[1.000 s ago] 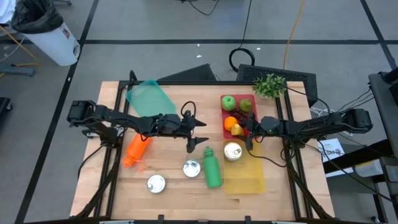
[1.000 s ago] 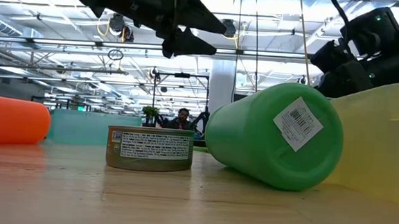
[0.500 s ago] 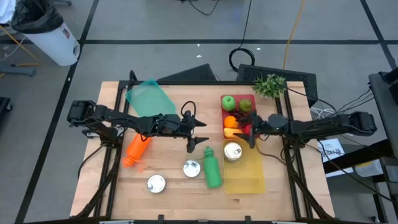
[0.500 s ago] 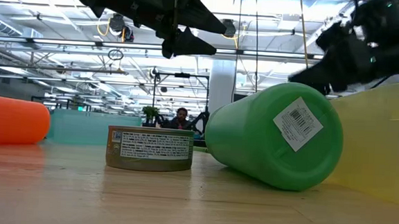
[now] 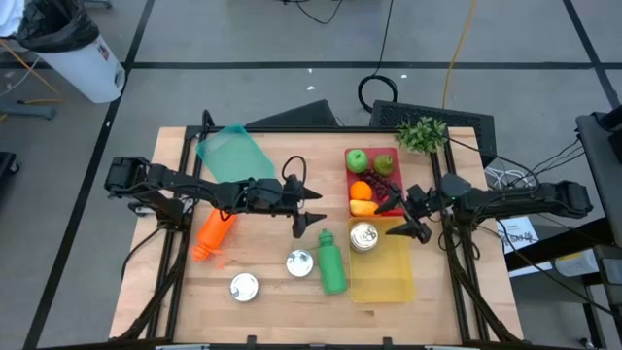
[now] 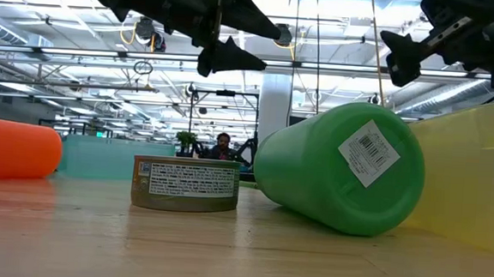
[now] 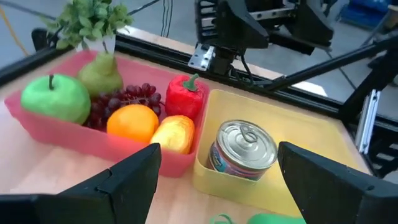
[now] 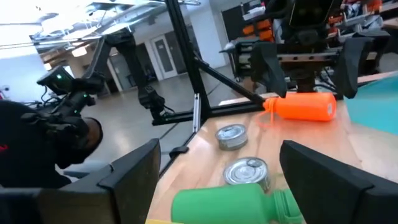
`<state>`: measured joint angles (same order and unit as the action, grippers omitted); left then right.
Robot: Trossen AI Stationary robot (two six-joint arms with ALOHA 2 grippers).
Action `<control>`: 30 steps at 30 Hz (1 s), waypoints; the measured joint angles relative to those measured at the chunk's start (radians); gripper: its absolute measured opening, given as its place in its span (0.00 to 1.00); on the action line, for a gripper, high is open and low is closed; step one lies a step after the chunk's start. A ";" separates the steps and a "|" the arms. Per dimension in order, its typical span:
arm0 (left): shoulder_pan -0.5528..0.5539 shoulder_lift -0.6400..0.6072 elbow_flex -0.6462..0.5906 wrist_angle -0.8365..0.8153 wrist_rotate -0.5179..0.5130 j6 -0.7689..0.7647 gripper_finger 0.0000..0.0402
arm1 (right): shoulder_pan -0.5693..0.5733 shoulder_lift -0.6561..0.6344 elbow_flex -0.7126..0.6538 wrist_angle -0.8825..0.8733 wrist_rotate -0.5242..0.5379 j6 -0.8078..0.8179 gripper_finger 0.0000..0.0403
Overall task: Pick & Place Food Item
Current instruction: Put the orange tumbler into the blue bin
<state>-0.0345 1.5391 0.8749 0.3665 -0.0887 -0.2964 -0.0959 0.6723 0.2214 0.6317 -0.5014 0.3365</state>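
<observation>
The right gripper (image 5: pixel 416 216) had pulled away from the red tray (image 5: pixel 393 156) since a second before, when it hung over the fruit at the tray's near end; it now stood off the tray's corner, above the far edge of the yellow bin (image 5: pixel 384 277), fingers spread wide and holding nothing. The yellow fruit (image 5: pixel 362 206) it had been over lay in the red tray (at the end nearest the yellow bin), beside the orange (image 5: pixel 361 190), with the red pepper (image 7: pixel 186 96), grapes (image 7: pixel 118 99), pear (image 7: pixel 101 73) and green apple (image 5: pixel 358 160) sharing the same tray. The left gripper (image 5: pixel 314 209) had kept its place, well to the side of the red tray away from the right arm, its fingers likewise wide apart and empty.

A tin can (image 5: pixel 364 235) stood inside the yellow bin at the end touching the red tray. Beside the bin, toward the left arm, a green bottle (image 5: pixel 331 263) lay on its side just beside the bin wall, and two more cans (image 5: pixel 299 263) (image 5: pixel 244 286) sat farther along. An orange bottle (image 5: pixel 213 232) and a teal bin (image 5: pixel 231 154) lay well apart from the tray, under the left arm. A small green plant (image 5: pixel 422 132) stood just past the tray's far corner.
</observation>
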 joint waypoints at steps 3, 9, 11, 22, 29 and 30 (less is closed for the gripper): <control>0.000 -0.002 0.000 -0.067 0.002 -0.045 0.82 | 0.000 0.002 0.000 -0.034 0.002 -0.007 0.77; 0.000 -0.122 0.002 -0.551 0.046 -0.302 0.82 | 0.000 0.003 0.000 -0.098 0.002 -0.012 0.77; -0.002 -0.183 0.002 -0.753 0.033 -0.444 0.81 | 0.000 0.005 0.000 -0.108 0.002 -0.030 0.77; -0.211 -0.390 0.001 -1.662 -0.090 -1.261 0.72 | 0.000 0.018 -0.001 -0.137 0.002 -0.042 0.77; -0.328 -0.387 -0.023 -1.701 -0.069 -1.401 0.73 | 0.000 0.023 -0.001 -0.143 0.002 -0.043 0.77; -0.334 -0.386 -0.035 -1.679 -0.054 -1.394 0.74 | 0.000 0.025 -0.001 -0.143 0.002 -0.045 0.77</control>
<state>-0.3688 1.1526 0.8402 -1.3129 -0.1425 -1.6907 -0.0963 0.6973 0.2207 0.4888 -0.4995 0.2910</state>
